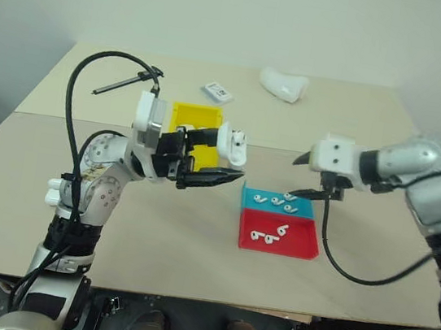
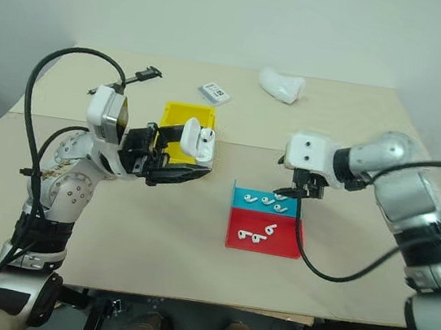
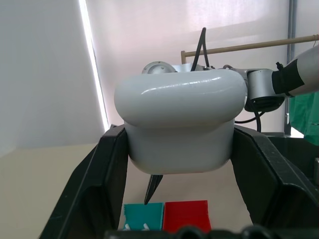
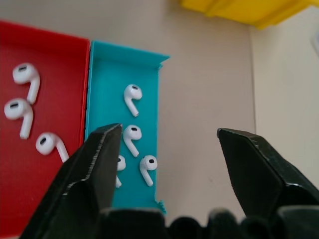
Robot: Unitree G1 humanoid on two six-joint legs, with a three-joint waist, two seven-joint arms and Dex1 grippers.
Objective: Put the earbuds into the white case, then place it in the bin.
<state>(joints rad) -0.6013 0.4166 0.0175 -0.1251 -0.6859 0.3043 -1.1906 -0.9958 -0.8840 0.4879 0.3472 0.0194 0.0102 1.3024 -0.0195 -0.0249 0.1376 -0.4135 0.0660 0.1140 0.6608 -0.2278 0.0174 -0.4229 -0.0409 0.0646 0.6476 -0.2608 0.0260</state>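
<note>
My left gripper [image 1: 230, 156] is shut on the white case [image 1: 232, 144], holding it in the air just in front of the yellow bin [image 1: 194, 116]. In the left wrist view the case [image 3: 182, 124] sits between both black fingers [image 3: 99, 179]; its lid looks raised. My right gripper [image 1: 301, 176] stands open, pointing down over the blue tray [image 1: 251, 195]. The right wrist view has its jaws [image 4: 169, 132] apart above several earbuds [image 4: 132, 97] lying in that tray. More earbuds [image 1: 266, 237] lie in the red tray [image 1: 300, 243].
A lumpy white object [image 1: 284, 84] and a small flat card [image 1: 217, 92] lie at the back of the beige table [image 1: 192, 251]. The blue and red trays touch, blue behind red, right of centre. A black cable hangs from my right wrist.
</note>
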